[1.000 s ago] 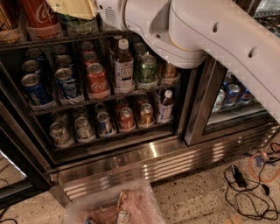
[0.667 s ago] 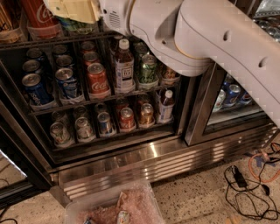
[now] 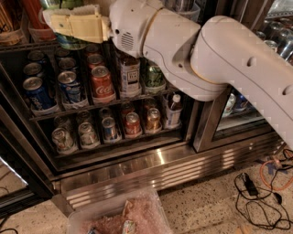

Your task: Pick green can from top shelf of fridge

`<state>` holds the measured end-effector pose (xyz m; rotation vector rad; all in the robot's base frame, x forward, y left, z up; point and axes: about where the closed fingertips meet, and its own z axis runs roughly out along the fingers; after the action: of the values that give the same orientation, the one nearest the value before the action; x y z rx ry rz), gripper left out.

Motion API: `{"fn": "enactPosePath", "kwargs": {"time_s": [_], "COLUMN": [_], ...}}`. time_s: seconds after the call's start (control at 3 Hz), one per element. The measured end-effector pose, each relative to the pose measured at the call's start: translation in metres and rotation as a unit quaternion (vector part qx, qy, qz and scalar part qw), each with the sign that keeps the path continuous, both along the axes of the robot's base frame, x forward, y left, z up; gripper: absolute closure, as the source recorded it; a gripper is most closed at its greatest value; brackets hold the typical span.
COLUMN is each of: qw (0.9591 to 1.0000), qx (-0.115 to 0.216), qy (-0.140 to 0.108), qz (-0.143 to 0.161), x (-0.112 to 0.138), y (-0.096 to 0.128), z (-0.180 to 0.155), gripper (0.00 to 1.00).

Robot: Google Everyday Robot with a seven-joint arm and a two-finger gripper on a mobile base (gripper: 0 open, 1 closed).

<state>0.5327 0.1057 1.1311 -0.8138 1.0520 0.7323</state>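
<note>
The green can (image 3: 69, 42) is held in my gripper, in front of the top shelf (image 3: 18, 47) of the fridge (image 3: 137, 170), at the upper left. Only its top and its base show, because my gripper (image 3: 73, 26) is directly in front of its middle. The gripper is pale yellow and reaches in from the right on the big white arm (image 3: 219, 59). A tall red Coca-Cola can (image 3: 34, 13) stands just left of the green can.
Two lower racks hold several short cans, among them a red one (image 3: 101, 82), and a white-capped bottle (image 3: 173, 112). A clear bin of plastic wrap (image 3: 123, 217) sits on the floor in front. Cables (image 3: 256, 192) lie at the right. A second cooler door (image 3: 238, 105) is to the right.
The gripper has come down and slightly right, from the top edge of the view with the green can in it. The arm's elbow has swung right.
</note>
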Motion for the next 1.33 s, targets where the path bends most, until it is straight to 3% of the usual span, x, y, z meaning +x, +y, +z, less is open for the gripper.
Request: {"fn": "enactPosePath", "kwargs": {"time_s": [0.67,1.33], "qw": [0.9982,0.9959], "qx": [0.006,0.004], "qy": [0.057,0.085], "qz": [0.016,0.032], "x": [-0.033,-0.046], "y": [-0.010,-0.023], "z": [-0.032,-0.058], "gripper": [1.00,1.00]}}
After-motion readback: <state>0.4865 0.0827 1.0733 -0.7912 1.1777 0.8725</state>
